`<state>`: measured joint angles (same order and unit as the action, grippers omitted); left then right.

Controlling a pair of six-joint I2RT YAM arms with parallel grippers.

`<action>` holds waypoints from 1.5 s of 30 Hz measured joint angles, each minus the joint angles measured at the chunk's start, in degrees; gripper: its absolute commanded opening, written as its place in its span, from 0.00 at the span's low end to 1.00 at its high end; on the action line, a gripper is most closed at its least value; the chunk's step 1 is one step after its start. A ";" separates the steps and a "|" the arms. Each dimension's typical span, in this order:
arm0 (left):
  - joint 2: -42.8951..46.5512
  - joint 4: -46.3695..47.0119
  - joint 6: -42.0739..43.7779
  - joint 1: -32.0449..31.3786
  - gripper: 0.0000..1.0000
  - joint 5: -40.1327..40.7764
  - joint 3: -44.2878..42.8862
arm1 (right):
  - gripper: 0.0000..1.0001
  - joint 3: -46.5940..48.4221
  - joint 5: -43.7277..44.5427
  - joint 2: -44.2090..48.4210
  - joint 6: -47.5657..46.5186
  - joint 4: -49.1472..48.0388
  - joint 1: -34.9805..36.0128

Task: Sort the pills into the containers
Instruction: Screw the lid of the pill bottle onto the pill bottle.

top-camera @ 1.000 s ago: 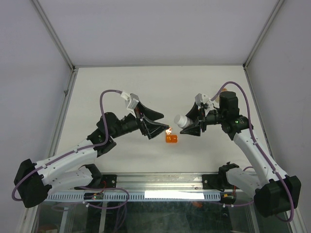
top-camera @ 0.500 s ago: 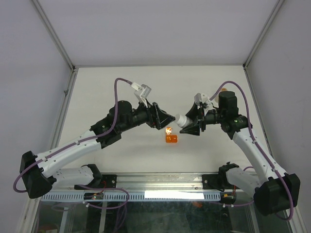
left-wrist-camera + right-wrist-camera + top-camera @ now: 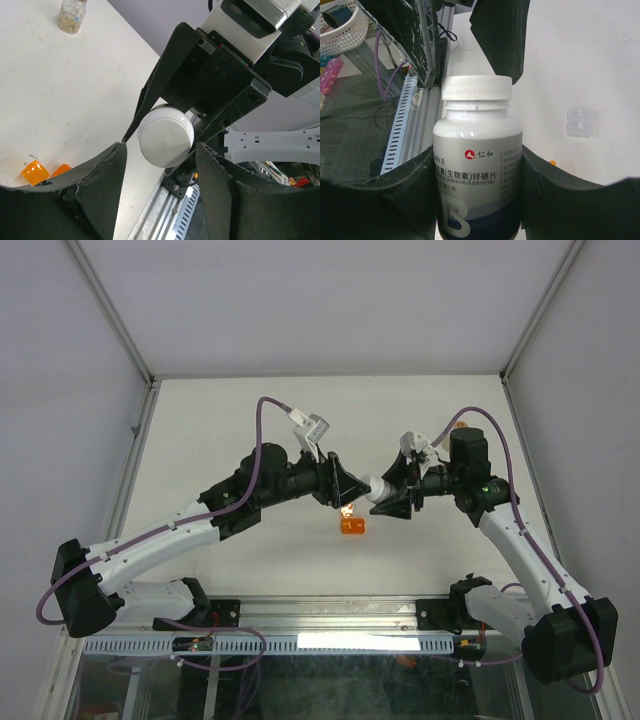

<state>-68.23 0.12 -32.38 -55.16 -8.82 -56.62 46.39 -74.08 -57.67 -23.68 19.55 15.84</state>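
Right fingers [image 3: 392, 498] are clamping the white bottle [image 3: 477, 165] by its lower body, one finger on each side of the label. The bottle is lying roughly level above the desk [image 3: 250, 420], with its cap [image 3: 166, 136] pointing at the left fingers [image 3: 340, 490].

Left fingers are standing apart on either side of the cap. A thin gap is showing on one side. On the other side I cannot tell whether the finger is touching, and no firm hold is showing. The cap is sitting right at the left fingertips, not deep between them.

The orange cup [image 3: 352, 527] is resting on the desk just below the spot where the two sets of fingers are meeting, apart from both. In the left wrist view a second small orange piece [image 3: 61, 170] is lying just beside it.

The clear vial [image 3: 72, 15] is standing upright on the desk, well apart from the left fingers and beyond them. Tan pills [image 3: 70, 21] are sitting inside it.

A white basket [image 3: 340, 30] is showing off the desk edge, past the left fingers in the right wrist view.
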 measured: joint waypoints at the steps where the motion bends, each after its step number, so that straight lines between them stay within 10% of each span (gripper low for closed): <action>1: 0.00 0.02 0.02 -0.02 0.57 -0.17 -0.04 | 0.00 -0.02 0.00 0.00 0.00 0.00 0.00; 45: -3.04 -2.38 0.44 -1.11 0.39 -0.22 -3.69 | 0.00 0.00 0.07 0.00 0.00 0.02 0.00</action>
<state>-71.26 -2.26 -31.94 -56.27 -9.04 -60.31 46.39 -74.02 -57.67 -23.68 19.57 15.84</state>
